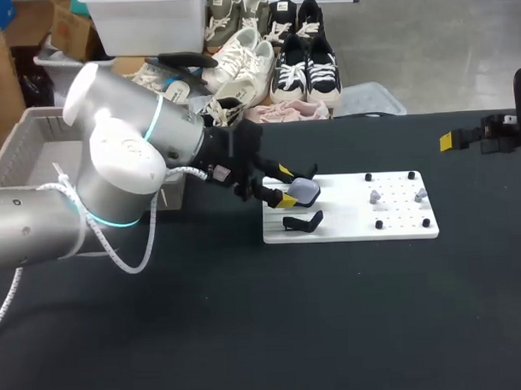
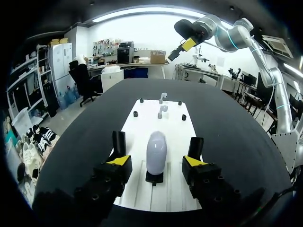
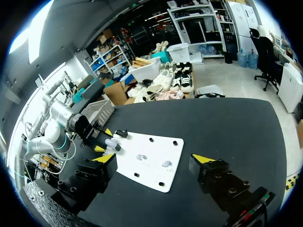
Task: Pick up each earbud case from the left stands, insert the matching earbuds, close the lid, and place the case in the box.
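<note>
A pale grey, closed earbud case [image 2: 156, 152] stands on a black stand [image 2: 154, 178] at the near end of the white board [image 2: 175, 137]. My left gripper [image 2: 156, 161] straddles it, open, with a gap showing between each yellow tip and the case. In the head view the same case [image 1: 305, 190] sits just ahead of the left gripper [image 1: 288, 185], and a second black stand [image 1: 302, 222] beside it is empty. Two small grey earbuds [image 1: 374, 195] [image 1: 420, 193] rest on the board's right half. My right gripper [image 3: 154, 160] hangs open, high above the table's right side.
A grey basket [image 1: 36, 143] sits off the table's left edge behind my left arm. Small black pegs [image 2: 141, 100] dot the board around the earbuds [image 2: 162, 111]. Dark tabletop [image 1: 333, 312] surrounds the board on all sides.
</note>
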You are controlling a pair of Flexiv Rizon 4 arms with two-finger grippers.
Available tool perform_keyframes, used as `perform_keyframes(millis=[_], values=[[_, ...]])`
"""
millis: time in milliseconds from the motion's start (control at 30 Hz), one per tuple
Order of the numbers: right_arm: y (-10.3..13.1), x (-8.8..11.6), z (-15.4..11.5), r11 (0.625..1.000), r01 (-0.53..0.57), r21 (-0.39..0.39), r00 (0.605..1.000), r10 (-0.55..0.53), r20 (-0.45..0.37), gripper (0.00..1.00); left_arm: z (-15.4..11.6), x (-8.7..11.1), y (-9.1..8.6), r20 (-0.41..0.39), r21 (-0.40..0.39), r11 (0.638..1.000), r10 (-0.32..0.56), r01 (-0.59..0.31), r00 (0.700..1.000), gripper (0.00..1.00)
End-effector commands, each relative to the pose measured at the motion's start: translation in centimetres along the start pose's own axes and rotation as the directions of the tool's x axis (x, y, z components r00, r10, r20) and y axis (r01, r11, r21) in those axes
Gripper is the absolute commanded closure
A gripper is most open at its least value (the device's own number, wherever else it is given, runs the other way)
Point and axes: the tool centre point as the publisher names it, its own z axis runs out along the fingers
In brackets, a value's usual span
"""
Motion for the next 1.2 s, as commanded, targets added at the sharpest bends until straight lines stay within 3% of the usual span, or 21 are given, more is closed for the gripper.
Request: perform_keyframes(millis=[33, 400, 933, 1200], values=[[-0.09, -0.01, -0.01, 1.0, 0.001, -0.003, 1.0, -0.001, -0.001, 0.0, 0.5, -0.05, 0.52, 0.003, 0.008, 1.0, 0.0, 0.0, 1.0, 0.3], [-0.09, -0.01, -0.01, 1.0, 0.001, -0.003, 1.0, -0.001, -0.001, 0.0, 0.61, 0.08, 0.45, 0.034, 0.004, 1.0, 0.0, 0.0, 0.999, 0.38], [-0.09, -0.01, -0.01, 1.0, 0.001, -0.003, 1.0, -0.001, -0.001, 0.0, 1.08, 0.1, -0.05, 0.052, 0.005, 1.0, 0.014, -0.014, 0.999, 0.36], [-0.09, -0.01, -0.01, 1.0, 0.001, -0.003, 1.0, -0.001, -0.001, 0.0, 1.27, 0.06, 0.14, 0.056, 0.0, 1.0, 0.016, -0.016, 0.998, 0.4]])
